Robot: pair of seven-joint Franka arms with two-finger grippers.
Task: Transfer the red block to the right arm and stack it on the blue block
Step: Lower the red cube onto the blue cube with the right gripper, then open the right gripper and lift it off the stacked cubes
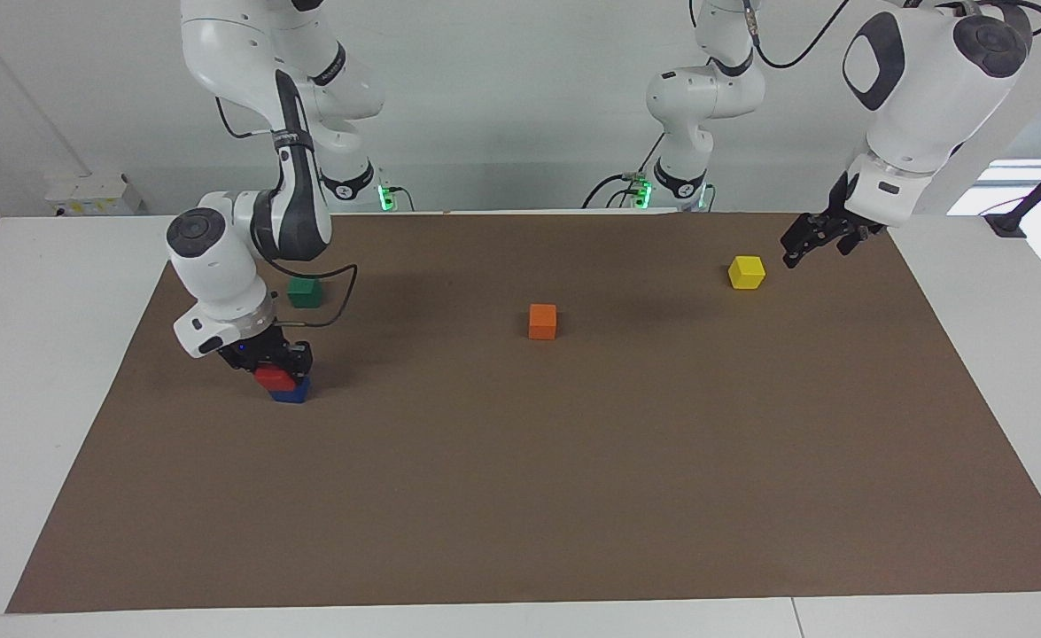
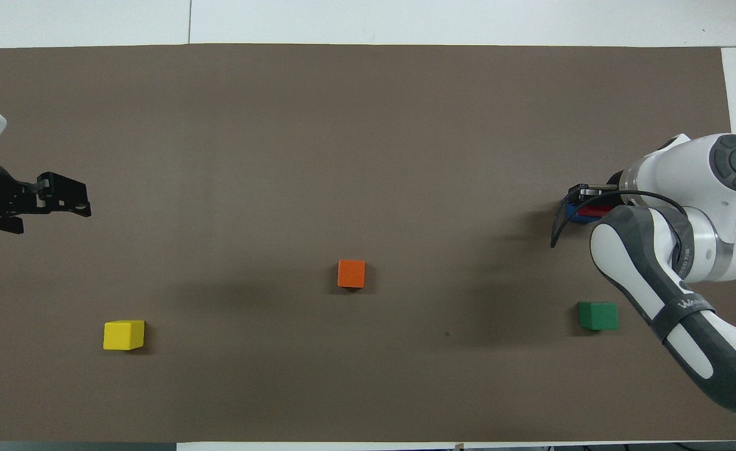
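Observation:
The red block [image 1: 272, 379] rests on top of the blue block [image 1: 291, 392], toward the right arm's end of the brown mat. My right gripper [image 1: 274, 370] reaches down onto the stack and is opening around the red block. In the overhead view the right gripper [image 2: 588, 205] covers most of the stack; only a strip of the red block [image 2: 595, 212] and an edge of the blue block [image 2: 569, 207] show. My left gripper [image 1: 793, 255] waits raised over the mat at the left arm's end, empty; it also shows in the overhead view [image 2: 70, 202].
An orange block [image 1: 542, 321] lies mid-mat. A yellow block [image 1: 747, 272] lies near the left gripper. A dark green block [image 1: 305, 291] lies nearer to the robots than the stack, close to the right arm's elbow. The brown mat [image 1: 520, 496] covers the table.

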